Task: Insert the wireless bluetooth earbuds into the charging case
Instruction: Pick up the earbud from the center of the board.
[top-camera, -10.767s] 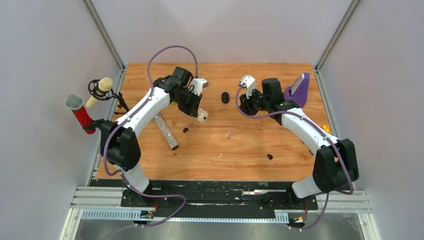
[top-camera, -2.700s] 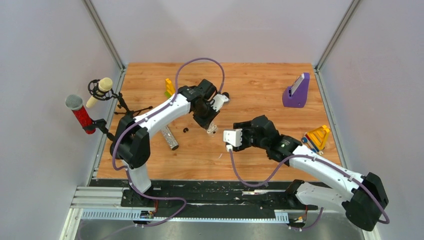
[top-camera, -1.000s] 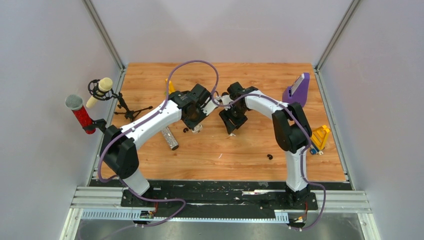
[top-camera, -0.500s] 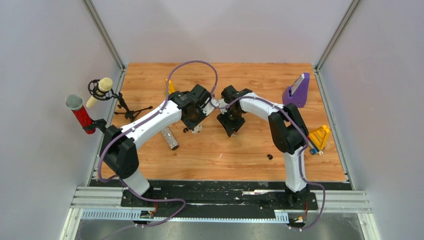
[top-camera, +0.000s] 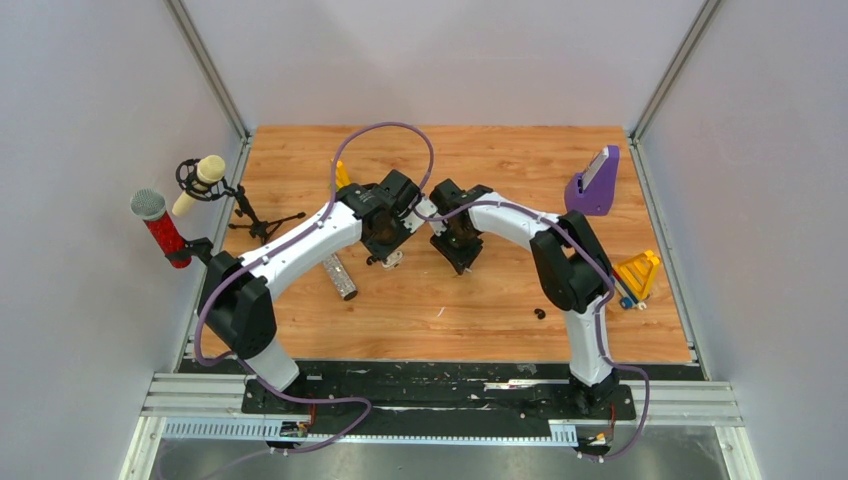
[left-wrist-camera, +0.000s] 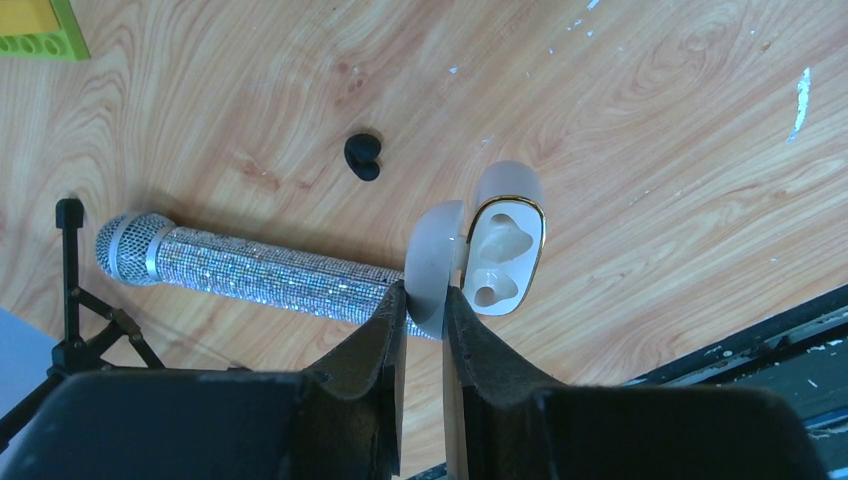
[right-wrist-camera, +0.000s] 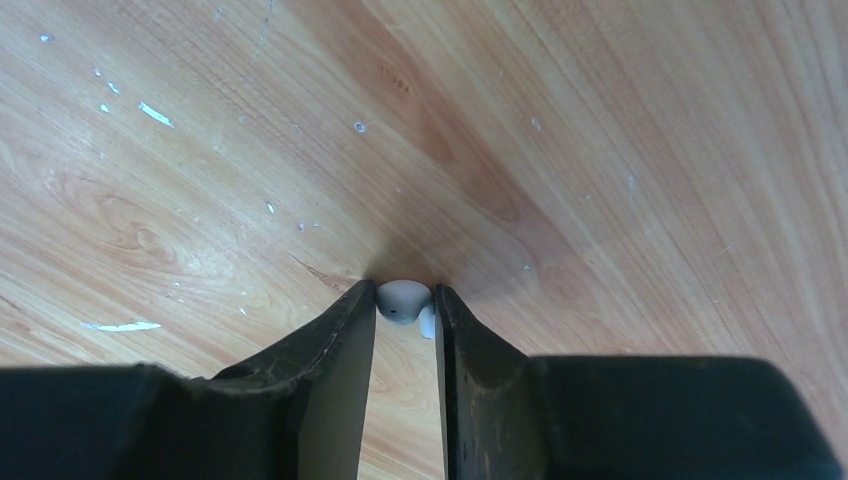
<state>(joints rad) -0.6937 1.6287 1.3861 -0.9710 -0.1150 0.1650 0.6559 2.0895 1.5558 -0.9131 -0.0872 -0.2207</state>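
**White earbud between the right fingers; open case in the left grip**

In the right wrist view, a white earbud (right-wrist-camera: 403, 298) lay on the wooden table (right-wrist-camera: 600, 150), directly between the tips of the right gripper (right-wrist-camera: 405, 292). The two narrowly spaced fingers met its sides.

In the top view, the left gripper (left-wrist-camera: 425, 290) stood at 9 o'clock of the right one. It was clamped on the charging case (left-wrist-camera: 505, 250) by its raised lid (left-wrist-camera: 435, 255), and the case's sockets showed bare. A black earbud (left-wrist-camera: 362, 156) lay at 10 o'clock of the case, apart from it, beside a glitter microphone (left-wrist-camera: 260, 270). A second black earbud (top-camera: 540, 314) lay at 4 o'clock of the right gripper, well apart.
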